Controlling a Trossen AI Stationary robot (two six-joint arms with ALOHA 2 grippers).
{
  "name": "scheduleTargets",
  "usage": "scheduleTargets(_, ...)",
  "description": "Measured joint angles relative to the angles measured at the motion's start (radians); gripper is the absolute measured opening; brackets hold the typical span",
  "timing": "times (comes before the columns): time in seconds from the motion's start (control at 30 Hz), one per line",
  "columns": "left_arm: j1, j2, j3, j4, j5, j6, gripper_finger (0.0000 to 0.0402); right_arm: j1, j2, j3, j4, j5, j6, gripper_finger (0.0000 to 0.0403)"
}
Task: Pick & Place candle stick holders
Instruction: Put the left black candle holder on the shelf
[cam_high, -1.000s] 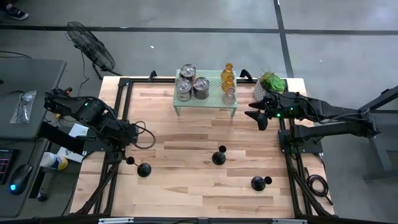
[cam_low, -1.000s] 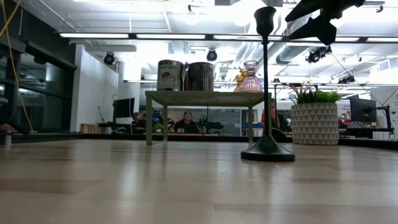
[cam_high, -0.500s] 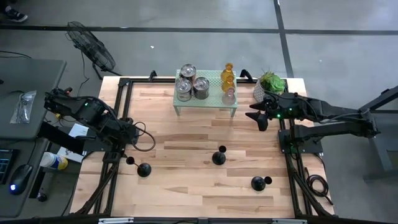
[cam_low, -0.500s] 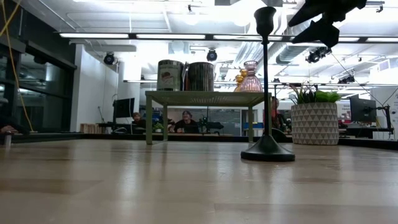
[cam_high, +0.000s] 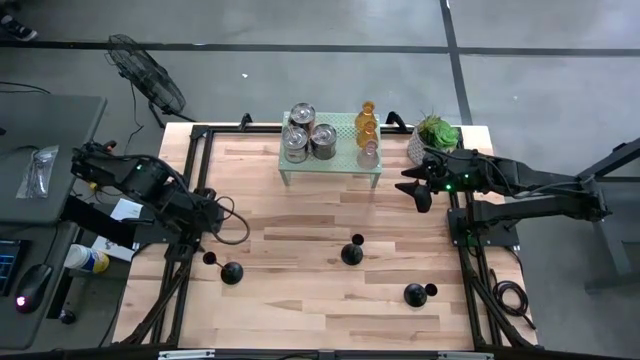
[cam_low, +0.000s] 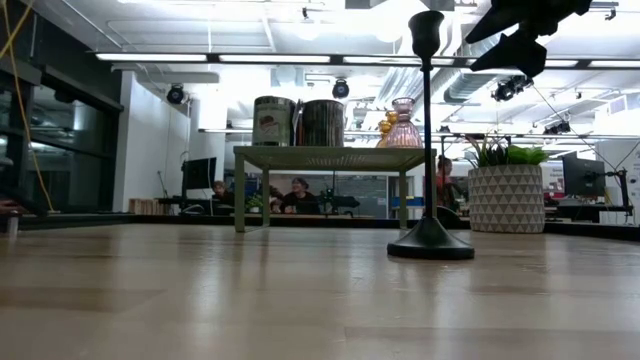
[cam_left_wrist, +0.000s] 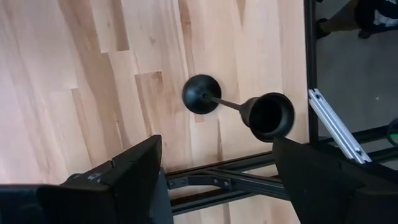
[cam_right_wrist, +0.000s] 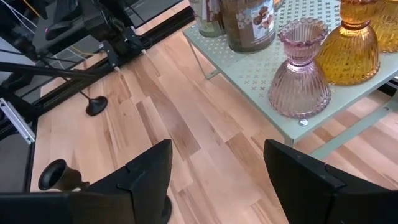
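Holders are found in two groups. On the rack (cam_high: 331, 147) at the table's far edge, silver cups (cam_high: 309, 136), two amber glasses (cam_high: 366, 121) and a pink glass (cam_right_wrist: 301, 67) are already set. Three black sticks are seen upright on the bare wood (cam_high: 300, 220): one near the left edge (cam_high: 230, 272), one in the middle (cam_high: 351, 253), one toward the right front (cam_high: 416, 294).

The left gripper (cam_left_wrist: 214, 165) is held above the left stick (cam_left_wrist: 239, 109), fingers (cam_left_wrist: 134, 168) spread wide with nothing between them; the stick is framed just ahead of the open jaws. The right gripper (cam_right_wrist: 217, 168) is parked high near the plant (cam_high: 436, 130), beside the rack's right end, likewise released and empty, facing the pink glass.

The step in hand is judged to be an approach: no holder is grasped yet, and the left arm appears lined up on its nearest stick. Roughly half the set seems placed, if the rack is the goal.

For the next move, a descent onto the slim stem would be called for, with the jaws centred on it before closing. The stem is thin and the base small, so an off-centre closure could tip the stick over. A lift clear of the wood would then be needed before carrying toward the rack, where free space is limited by the pieces already standing there.
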Motion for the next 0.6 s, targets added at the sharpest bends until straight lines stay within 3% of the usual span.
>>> scheduleTargets(0.3,-0.134,0.038,0.0,0.001,0.015,-0.021,0.0301,0.0,0.0,0.0,-0.003,-0.003,-0.013,0.0247)
scheduleTargets(0.47,-0.211,0.061,0.0,0.0,-0.073,-0.087,0.0301,0.0,0.0,0.0,-0.003,-0.003,-0.019,0.0247)
scheduleTargets(0.6,-0.25,0.096,0.0,0.0,-0.082,-0.116,0.0301,0.0,0.0,0.0,-0.003,-0.002,-0.015,0.0247)
